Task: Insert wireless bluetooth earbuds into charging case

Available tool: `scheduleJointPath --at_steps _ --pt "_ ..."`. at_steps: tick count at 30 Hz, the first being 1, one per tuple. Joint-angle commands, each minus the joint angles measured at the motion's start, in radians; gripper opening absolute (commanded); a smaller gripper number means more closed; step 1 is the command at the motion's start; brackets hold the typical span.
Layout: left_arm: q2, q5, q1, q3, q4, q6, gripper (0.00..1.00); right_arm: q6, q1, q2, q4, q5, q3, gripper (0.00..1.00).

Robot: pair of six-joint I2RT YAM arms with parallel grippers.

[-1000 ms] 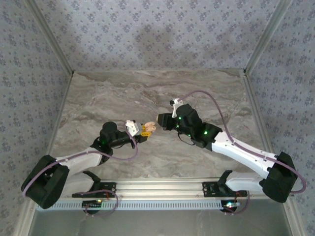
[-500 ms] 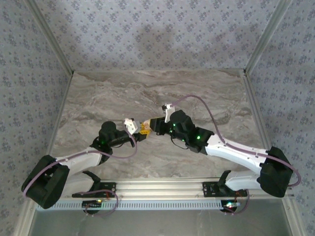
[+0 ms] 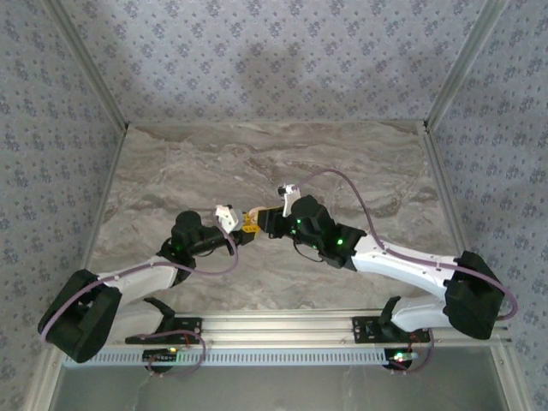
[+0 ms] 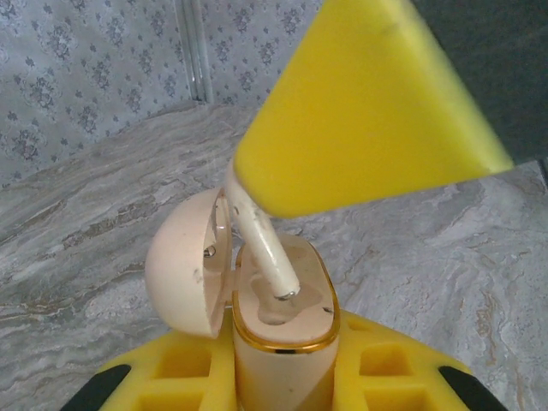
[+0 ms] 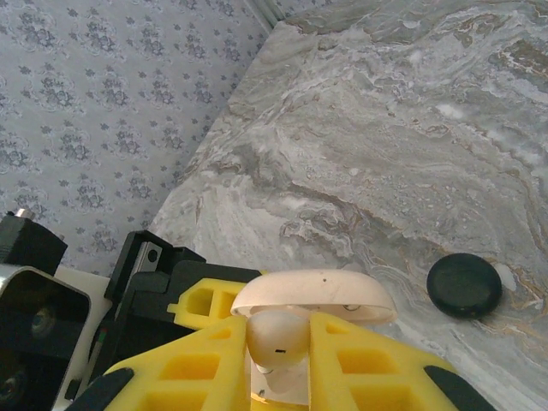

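Left fingers (image 4: 171, 381) clamped on charging case (image 4: 287, 342), upright, lid (image 4: 184, 265) swung open to the left. Pale earbud (image 4: 261, 248), stem tip down in case's well. Right fingers (image 5: 360, 368) pinch that earbud's head. Black disc (image 5: 464, 285) lies apart on worktop (image 5: 411, 128).

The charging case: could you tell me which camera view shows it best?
The left wrist view: the charging case stands open, close up, interior visible. The right wrist view shows mainly its lid; in the top external view it is too small to make out.
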Motion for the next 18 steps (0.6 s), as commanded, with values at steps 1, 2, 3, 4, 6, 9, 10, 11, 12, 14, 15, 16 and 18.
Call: scheduleJointPath --at_steps 1,2,3,4,6,9,10,11,12,14,15,16,18 --pt "0.000 0.006 0.005 0.028 0.046 -0.016 0.04 0.019 0.006 0.013 0.037 0.013 -0.003 0.23" --pt "0.000 0.006 0.006 0.028 0.046 -0.016 0.04 0.021 0.005 0.013 0.040 0.010 -0.004 0.23" --pt "0.001 0.005 0.005 0.028 0.046 -0.018 0.04 0.022 0.006 0.013 0.043 0.006 -0.007 0.23" --pt "0.000 0.006 0.005 0.029 0.048 -0.018 0.04 0.025 0.005 0.012 0.045 0.005 -0.009 0.23" --pt "0.000 0.004 0.006 0.028 0.048 -0.018 0.04 0.030 0.007 0.012 0.043 0.001 -0.012 0.23" --pt "-0.002 0.004 0.008 0.028 0.051 -0.021 0.04 0.038 0.009 0.013 0.043 -0.005 -0.018 0.23" --pt "-0.001 0.004 0.006 0.028 0.052 -0.021 0.04 0.040 0.009 0.015 0.042 -0.006 -0.021 0.23" --pt "-0.002 0.004 0.008 0.028 0.054 -0.022 0.04 0.041 0.009 0.016 0.042 -0.008 -0.021 0.23" --pt "-0.003 0.004 0.008 0.028 0.055 -0.023 0.03 0.042 0.009 0.016 0.040 -0.007 -0.023 0.23" --pt "-0.005 0.004 0.009 0.028 0.055 -0.024 0.04 0.042 0.010 0.016 0.038 -0.004 -0.026 0.23" --pt "-0.004 0.004 0.010 0.028 0.057 -0.025 0.04 0.042 0.010 0.015 0.041 -0.004 -0.028 0.23" --pt "-0.004 0.004 0.009 0.028 0.058 -0.026 0.04 0.042 0.010 0.017 0.043 -0.004 -0.028 0.23" --pt "-0.006 0.004 0.011 0.028 0.061 -0.028 0.04 0.045 0.011 0.022 0.046 -0.009 -0.028 0.23"
